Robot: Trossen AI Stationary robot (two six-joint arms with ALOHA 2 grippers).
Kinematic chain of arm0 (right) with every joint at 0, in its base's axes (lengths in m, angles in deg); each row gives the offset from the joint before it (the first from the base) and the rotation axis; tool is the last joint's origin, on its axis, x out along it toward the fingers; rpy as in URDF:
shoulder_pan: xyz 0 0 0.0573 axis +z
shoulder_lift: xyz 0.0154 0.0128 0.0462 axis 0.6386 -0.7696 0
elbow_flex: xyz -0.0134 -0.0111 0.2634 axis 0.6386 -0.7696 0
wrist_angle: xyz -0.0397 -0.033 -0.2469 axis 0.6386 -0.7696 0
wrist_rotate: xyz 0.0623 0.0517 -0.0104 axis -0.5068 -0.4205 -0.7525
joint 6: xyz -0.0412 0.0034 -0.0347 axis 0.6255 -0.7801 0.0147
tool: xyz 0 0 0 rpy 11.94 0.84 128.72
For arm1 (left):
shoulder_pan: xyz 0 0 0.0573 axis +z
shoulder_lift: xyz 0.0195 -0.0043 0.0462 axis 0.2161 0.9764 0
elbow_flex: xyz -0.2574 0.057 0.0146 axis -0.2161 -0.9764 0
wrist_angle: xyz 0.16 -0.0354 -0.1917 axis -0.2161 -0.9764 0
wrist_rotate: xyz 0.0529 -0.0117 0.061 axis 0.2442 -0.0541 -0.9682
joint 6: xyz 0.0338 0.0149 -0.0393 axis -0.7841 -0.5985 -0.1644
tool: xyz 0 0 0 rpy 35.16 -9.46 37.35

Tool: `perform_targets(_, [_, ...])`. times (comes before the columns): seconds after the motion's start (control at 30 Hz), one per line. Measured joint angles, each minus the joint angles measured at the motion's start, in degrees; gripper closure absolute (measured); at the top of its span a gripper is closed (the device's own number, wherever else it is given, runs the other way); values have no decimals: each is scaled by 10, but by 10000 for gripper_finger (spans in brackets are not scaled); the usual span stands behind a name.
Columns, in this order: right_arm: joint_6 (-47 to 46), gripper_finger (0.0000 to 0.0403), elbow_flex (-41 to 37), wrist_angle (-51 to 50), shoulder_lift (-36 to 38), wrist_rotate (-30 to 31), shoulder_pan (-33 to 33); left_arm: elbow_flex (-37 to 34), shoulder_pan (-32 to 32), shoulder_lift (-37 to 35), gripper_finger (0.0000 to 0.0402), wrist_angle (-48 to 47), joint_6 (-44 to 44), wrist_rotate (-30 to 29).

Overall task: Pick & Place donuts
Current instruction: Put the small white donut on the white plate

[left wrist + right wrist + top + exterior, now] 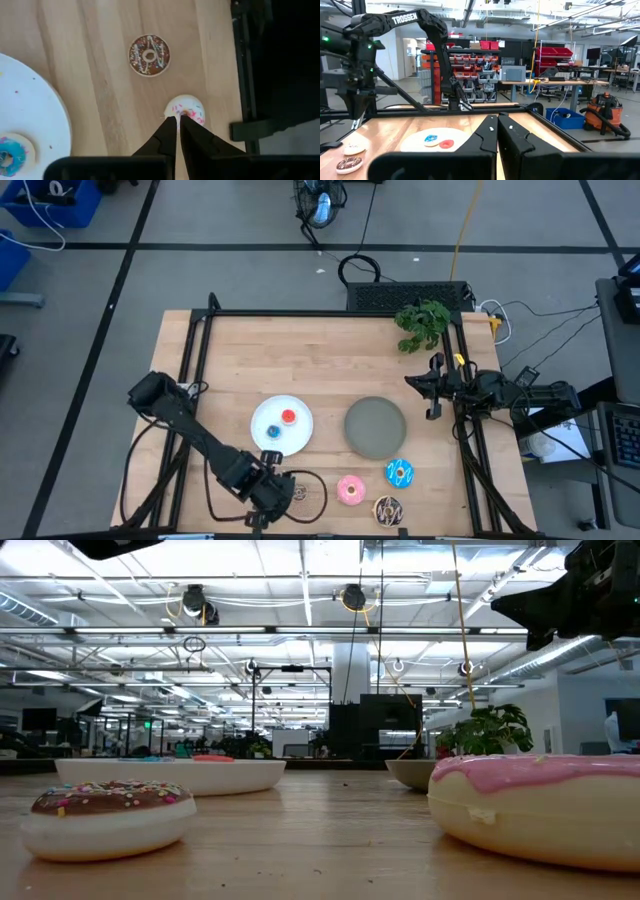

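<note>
Two tiny toy ring donuts are lying nearest, by the front edge of the wooden worktop (240,350): a white sprinkled one (186,107) just beyond the tips of the left tool (178,122), whose fingers are pressing together on nothing, and a brown drizzled one (149,55) a little further on; both are looking light, hard and smooth, so spreading the fingers and pinching across the ring from outside is probably suiting best; three larger donuts, chocolate brown (388,509), pink (351,489) and blue sprinkled (399,472), are sitting alongside; behind, one white round plate (262,412) is carrying a tiny red (289,417) and a tiny blue donut (273,431), one grey round plate (375,427) is lying beside it; the right tool (497,127), likewise pressed together, is waiting at the right edge.
</note>
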Motion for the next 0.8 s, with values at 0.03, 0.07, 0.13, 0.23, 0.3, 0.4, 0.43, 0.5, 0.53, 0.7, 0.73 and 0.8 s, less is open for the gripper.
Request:
perform_targets(0.03, [0,403,0,0,0,0,0,0,0,1,371,1,5,-1])
perform_targets(0.07, [1,403,0,0,0,0,0,0,0,1,371,1,6,-2])
perform_targets(0.13, [7,403,0,0,0,0,0,0,0,1,371,1,6,-3])
perform_targets(0.23, [12,403,0,0,0,0,0,0,0,1,371,1,2,-3])
perform_targets(0.3, [13,403,0,0,0,0,0,0,0,1,371,1,-4,-3])
perform_targets(0.4, [13,403,0,2,0,0,0,0,0,1,371,2,-4,-6])
perform_targets(0.43, [13,403,0,4,0,0,0,0,0,1,371,2,-3,-12])
perform_targets(0.5, [13,403,0,5,0,0,0,0,0,1,371,2,-5,-18])
perform_targets(0.53, [13,403,0,5,0,0,0,0,-1,1,371,2,-10,-18])
perform_targets(0.7, [11,403,0,5,0,0,0,0,-9,7,371,37,-27,-15])
perform_targets(0.73, [11,403,0,4,0,0,0,0,-10,12,371,49,-27,-6])
perform_targets(0.8, [11,403,0,4,0,0,0,0,-10,27,371,58,-27,17])
